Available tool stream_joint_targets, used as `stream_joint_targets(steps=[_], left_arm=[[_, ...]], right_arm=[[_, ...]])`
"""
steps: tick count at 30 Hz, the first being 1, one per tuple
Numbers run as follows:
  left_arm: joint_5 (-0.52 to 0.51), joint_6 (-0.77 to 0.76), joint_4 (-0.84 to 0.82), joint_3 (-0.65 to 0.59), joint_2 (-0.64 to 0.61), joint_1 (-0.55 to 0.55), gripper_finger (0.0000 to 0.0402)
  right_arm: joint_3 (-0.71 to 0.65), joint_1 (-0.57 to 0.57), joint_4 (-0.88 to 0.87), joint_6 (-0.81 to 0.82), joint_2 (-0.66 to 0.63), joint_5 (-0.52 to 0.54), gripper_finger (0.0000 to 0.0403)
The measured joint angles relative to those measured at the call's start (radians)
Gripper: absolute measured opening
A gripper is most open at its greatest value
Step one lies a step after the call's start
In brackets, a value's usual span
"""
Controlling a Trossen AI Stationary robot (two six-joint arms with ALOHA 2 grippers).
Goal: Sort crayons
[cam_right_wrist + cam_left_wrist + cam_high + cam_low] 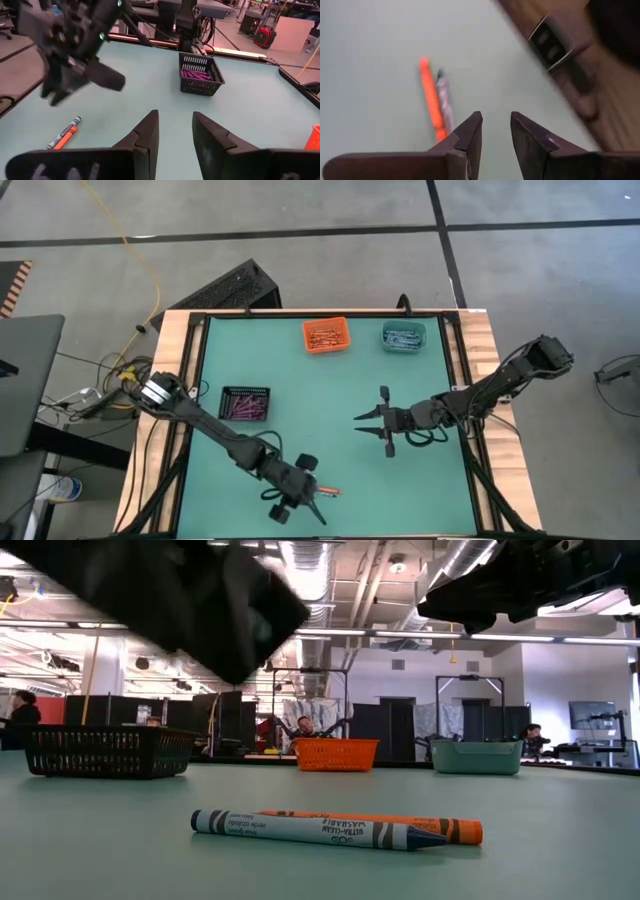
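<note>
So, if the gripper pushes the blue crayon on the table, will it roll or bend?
The blue crayon is a round, straight stick lying flat, so it would likely roll sideways. It looks stiff, probably not bending. It lies against the orange crayon, which may move too.

2 dark jointed arms (230, 442), wedge-shaped fingers (145, 132).

Beside the black bin (201, 74) holding purple crayons (196, 74), an orange crayon (420, 825) and a blue crayon (310, 829) with black bands are lying on the teal table (320, 395).
</note>
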Motion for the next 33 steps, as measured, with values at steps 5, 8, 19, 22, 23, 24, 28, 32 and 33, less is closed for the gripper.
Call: stream_joint_targets(steps=[5, 8, 19, 22, 23, 24, 28, 32, 33], left_arm=[[-0.028, 0.006, -0.031, 0.005, 0.011, 0.010, 0.0091], [-0.049, 0.004, -0.079, 0.003, 0.013, 0.012, 0.0091], [-0.105, -0.010, -0.117, 0.003, 0.015, 0.012, 0.0091], [-0.106, -0.010, -0.126, 0.003, 0.015, 0.012, 0.0091], [-0.106, -0.010, -0.127, 0.003, 0.015, 0.012, 0.0091], [-0.106, -0.010, -0.129, 0.003, 0.015, 0.012, 0.0091], [-0.105, -0.029, -0.101, -0.027, 0.015, 0.012, 0.0091], [-0.105, -0.054, -0.067, -0.071, 0.016, 0.012, 0.0091], [-0.105, -0.056, -0.046, -0.083, 0.016, 0.012, 0.0091]], right_arm=[[0.000, 0.000, 0.001, 0.002, 0.000, 0.000, 0.0118], [0.000, -0.001, 0.000, 0.001, 0.000, 0.000, 0.0118], [0.000, -0.001, -0.005, -0.004, 0.000, 0.000, 0.0118], [0.000, -0.001, -0.005, -0.006, 0.000, 0.000, 0.0118], [0.000, -0.001, -0.005, -0.006, 0.000, 0.000, 0.0118], [0.000, -0.001, -0.005, -0.006, 0.000, 0.000, 0.0118], [0.000, -0.001, -0.005, -0.006, 0.000, 0.000, 0.0118], [0.000, -0.001, -0.005, -0.006, 0.000, 0.000, 0.0118], [0.000, -0.001, -0.005, -0.006, 0.000, 0.000, 0.0118]])
